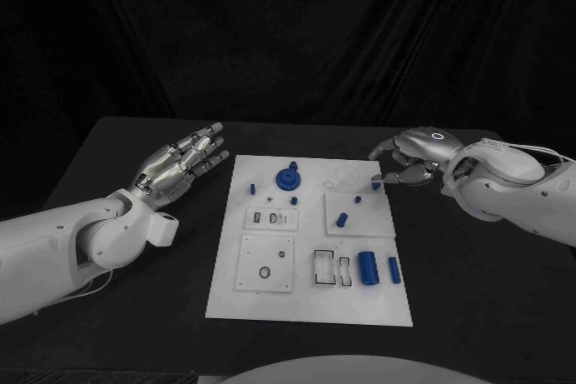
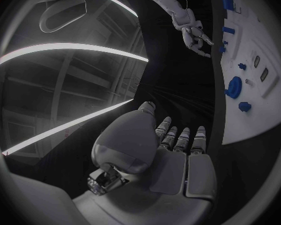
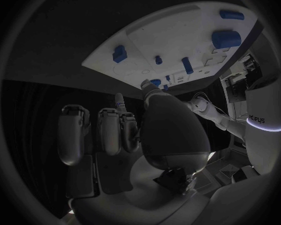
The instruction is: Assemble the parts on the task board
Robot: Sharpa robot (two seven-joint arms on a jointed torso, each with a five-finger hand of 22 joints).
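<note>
Now your right hand (image 1: 406, 163) hovers at the board's (image 1: 310, 305) far right corner — fingers curled, whether pinching a part unclear — left hand (image 1: 180, 166) spread, empty, beside the board.

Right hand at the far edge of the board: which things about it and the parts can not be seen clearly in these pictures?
- Right hand, head view: curled fingers hide whether they pinch a part.
- Right wrist view: the palm covers the fingertips' contact with the task board.
- Small blue parts, head view: too small to tell their shapes.
- Left wrist view: the board is cut by the circle's rim.
</note>
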